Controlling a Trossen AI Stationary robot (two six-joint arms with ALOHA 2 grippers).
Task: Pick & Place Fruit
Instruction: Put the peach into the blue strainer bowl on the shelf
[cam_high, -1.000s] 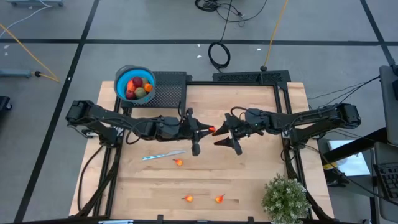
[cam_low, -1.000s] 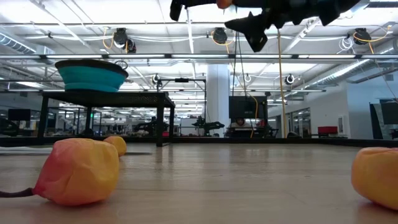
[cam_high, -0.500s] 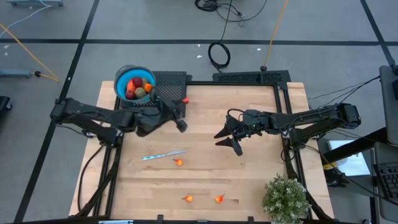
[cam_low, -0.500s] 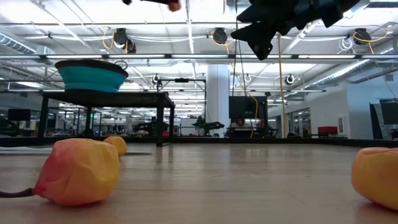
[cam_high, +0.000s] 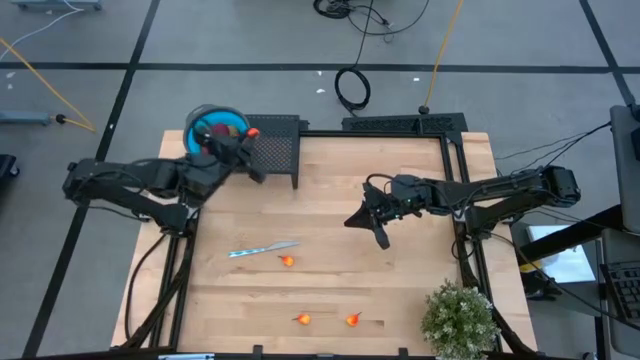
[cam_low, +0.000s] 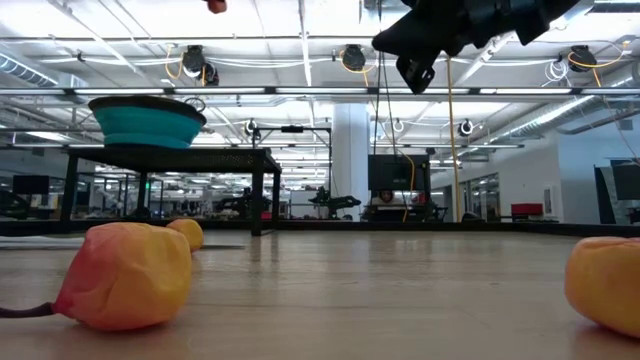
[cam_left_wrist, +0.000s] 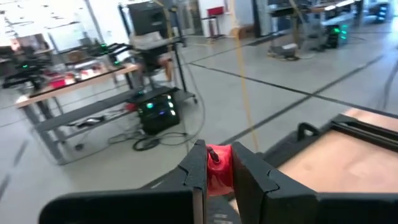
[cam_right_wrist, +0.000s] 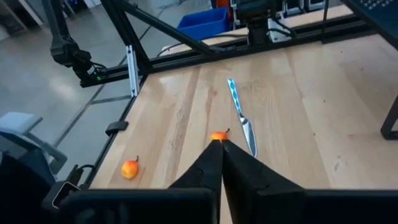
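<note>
My left gripper (cam_high: 250, 133) is shut on a small red fruit (cam_left_wrist: 217, 171) and stands high, at the right rim of the blue bowl (cam_high: 205, 128) beyond the table's far left corner. The arm hides most of what lies in the bowl. My right gripper (cam_high: 377, 228) hangs shut and empty over the table's middle right. Three small orange fruits (cam_high: 288, 261) (cam_high: 303, 319) (cam_high: 351, 320) rest on the wood. The low view shows them up close (cam_low: 125, 275) (cam_low: 605, 282) (cam_low: 186, 233). The right wrist view shows one (cam_right_wrist: 217, 135) just past the shut fingers. My left gripper pinches the small red fruit by its two sides (cam_left_wrist: 210, 173) between the two fingers (cam_left_wrist: 196, 177). The fingers lie about level and reach out from the table's left. The fruit is lifted clear, high above the table, beside the bowl's rim.
A slim silver knife (cam_high: 262, 249) with a patterned handle lies left of centre, close to one orange fruit. The bowl sits on a black stand (cam_high: 275, 145) at the far edge. A potted plant (cam_high: 460, 315) stands at the near right corner.
My left gripper has carried the red fruit from the table's middle toward the far left, up to the bowl, staying about level while swinging from pointing right toward the far side. My right gripper has kept its place and has shut on nothing.
</note>
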